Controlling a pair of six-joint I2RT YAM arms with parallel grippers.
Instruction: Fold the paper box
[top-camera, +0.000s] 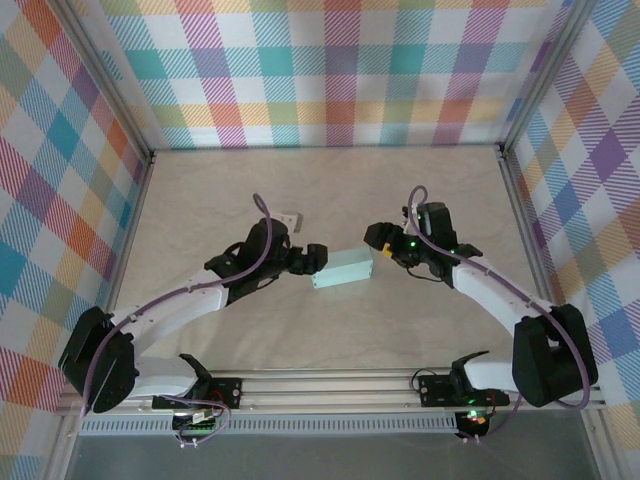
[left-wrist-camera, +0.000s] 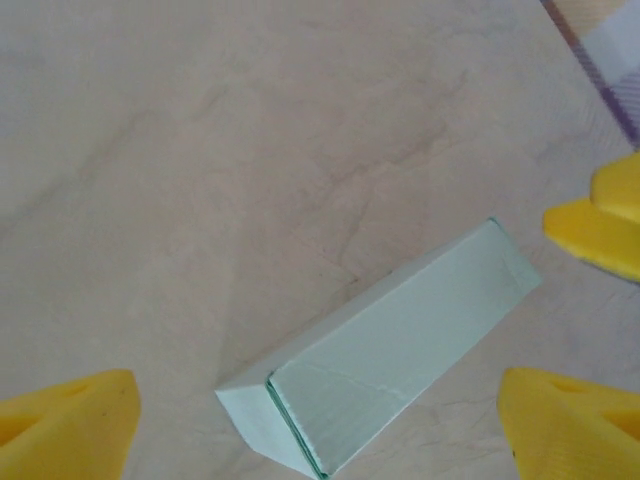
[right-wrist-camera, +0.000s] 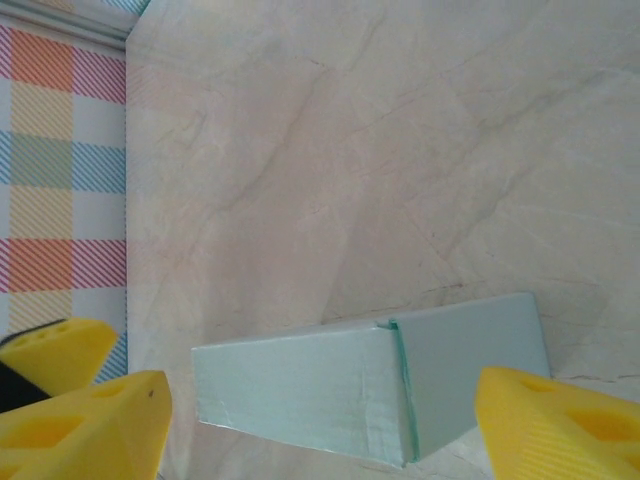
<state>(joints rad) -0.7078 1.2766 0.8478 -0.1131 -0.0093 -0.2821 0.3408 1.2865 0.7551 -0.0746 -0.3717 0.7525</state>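
Closed paper box (top-camera: 343, 268) is being borne flat by the pale marbled surface (top-camera: 330, 190), contents hidden. It is being flanked by the left tool (top-camera: 314, 258) and right tool (top-camera: 382, 247), both spread wide and clear of it. The surface is being enclosed by plaid walls (top-camera: 340, 70).

White-and-black arms (top-camera: 170, 308) carry purple cables (top-camera: 257, 203), with yellow pincer fingers (left-wrist-camera: 70, 420)

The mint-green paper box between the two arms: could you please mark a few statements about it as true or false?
1. The pale mint-green paper box is folded shut into a rectangular block. True.
2. It stands upright on one end. False: it lies on a long face on the beige marbled tabletop.
3. The left arm's yellow fingers are clamped on it. False: they stand wide apart, one on either side of it, not touching.
4. In the top view it lies between the left arm's fingers and the right arm's fingers. True.
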